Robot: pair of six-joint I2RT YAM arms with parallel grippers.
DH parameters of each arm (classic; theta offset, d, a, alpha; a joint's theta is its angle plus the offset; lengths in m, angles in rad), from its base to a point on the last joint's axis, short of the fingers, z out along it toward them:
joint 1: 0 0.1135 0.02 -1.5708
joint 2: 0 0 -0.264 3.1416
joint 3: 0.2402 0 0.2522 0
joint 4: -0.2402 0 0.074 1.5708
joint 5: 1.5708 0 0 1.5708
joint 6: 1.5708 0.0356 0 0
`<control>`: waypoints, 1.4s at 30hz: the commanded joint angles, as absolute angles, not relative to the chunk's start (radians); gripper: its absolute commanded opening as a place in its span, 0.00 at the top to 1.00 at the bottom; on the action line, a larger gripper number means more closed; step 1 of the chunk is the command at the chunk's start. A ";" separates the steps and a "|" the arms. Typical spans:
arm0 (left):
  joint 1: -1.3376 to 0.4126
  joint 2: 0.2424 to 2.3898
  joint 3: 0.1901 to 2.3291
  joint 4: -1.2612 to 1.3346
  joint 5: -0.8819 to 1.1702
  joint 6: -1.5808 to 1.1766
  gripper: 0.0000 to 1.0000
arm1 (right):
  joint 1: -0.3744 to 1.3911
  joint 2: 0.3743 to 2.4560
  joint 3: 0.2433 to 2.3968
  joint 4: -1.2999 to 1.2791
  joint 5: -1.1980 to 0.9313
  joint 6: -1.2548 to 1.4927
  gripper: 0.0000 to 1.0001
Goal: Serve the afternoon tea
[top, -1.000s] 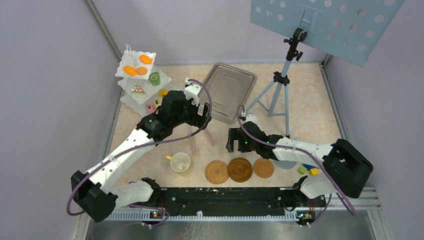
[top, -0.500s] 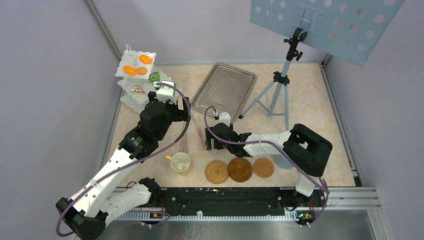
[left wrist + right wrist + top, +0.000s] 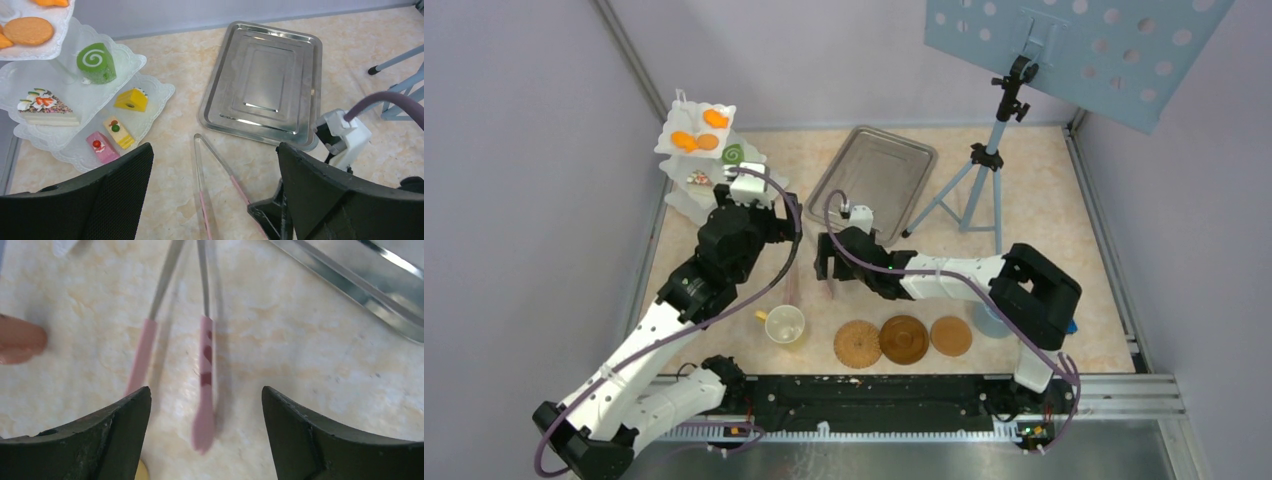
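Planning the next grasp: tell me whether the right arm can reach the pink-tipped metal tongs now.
Probably yes: the right end effector is open directly above the pink-tipped metal tongs, with nothing between them.

White arms (image 3: 629, 345), purple cables (image 3: 390, 96), black end effector fingers (image 3: 345, 200).

A steel tray (image 3: 874, 180) is lying at the twelve o'clock of the table (image 3: 1044, 230). Near the tray's seven o'clock, pink-tipped tongs (image 3: 202, 200) are lying flat with arms spread, tips pointing toward six. A tripod (image 3: 987, 156) is standing at two o'clock, carrying a perforated blue board (image 3: 1074, 40).
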State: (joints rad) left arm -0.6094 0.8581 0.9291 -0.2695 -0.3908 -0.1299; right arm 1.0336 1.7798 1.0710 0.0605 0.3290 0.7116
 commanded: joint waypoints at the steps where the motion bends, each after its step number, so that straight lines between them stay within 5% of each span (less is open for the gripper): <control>1: -0.606 0.818 0.923 -0.215 -0.425 -0.147 0.01 | 1.041 1.867 1.201 0.053 0.338 0.738 0.21; 18: -0.605 0.736 0.900 -0.195 -0.465 -0.160 0.01 | 1.035 2.119 1.416 0.046 0.416 0.518 0.49; 26: -0.605 0.701 0.884 -0.180 -0.499 -0.163 0.01 | 1.010 2.096 1.419 0.080 0.301 0.384 0.86; 31: -0.605 0.699 0.881 -0.175 -0.503 -0.163 0.01 | 0.946 2.003 1.389 0.109 0.157 0.277 1.00; 42: -0.605 0.767 0.874 -0.145 -0.321 -0.132 0.01 | 0.783 1.697 1.247 -0.076 -0.353 -0.033 1.00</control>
State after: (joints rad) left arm -0.6083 0.7403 0.8825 -0.2176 -0.4641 -0.1539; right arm 0.8200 1.8439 1.3079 -0.0170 -0.0879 0.1059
